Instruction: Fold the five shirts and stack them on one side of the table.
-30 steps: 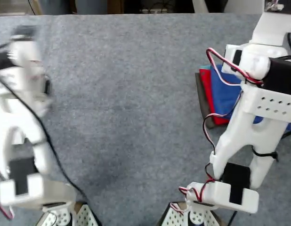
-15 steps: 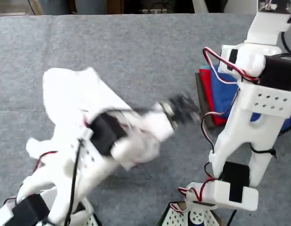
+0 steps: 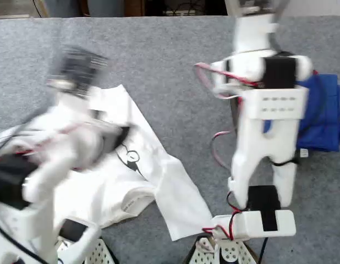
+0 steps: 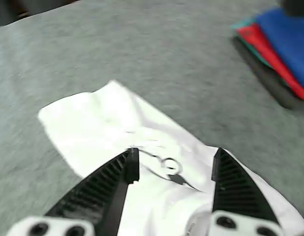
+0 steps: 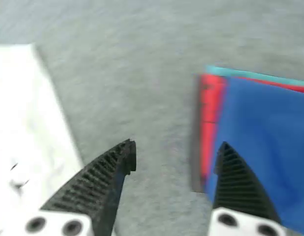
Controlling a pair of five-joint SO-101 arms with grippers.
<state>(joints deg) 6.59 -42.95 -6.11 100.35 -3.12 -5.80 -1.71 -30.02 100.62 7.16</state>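
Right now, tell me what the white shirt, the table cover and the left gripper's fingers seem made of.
White shirt: soft cloth, likely cotton; it lies rumpled. Table cover: grey felt-like fabric, matte and fuzzy. Left gripper's fingers: black rigid plastic, probably printed; ribbed inner faces.

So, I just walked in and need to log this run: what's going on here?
Two arms are working through a shirt-folding job. A white shirt lies spread and rumpled on the grey table, the left arm's fingers open above it. The right arm's fingers hang open over bare table between that shirt and the stack of folded shirts, blue on top.
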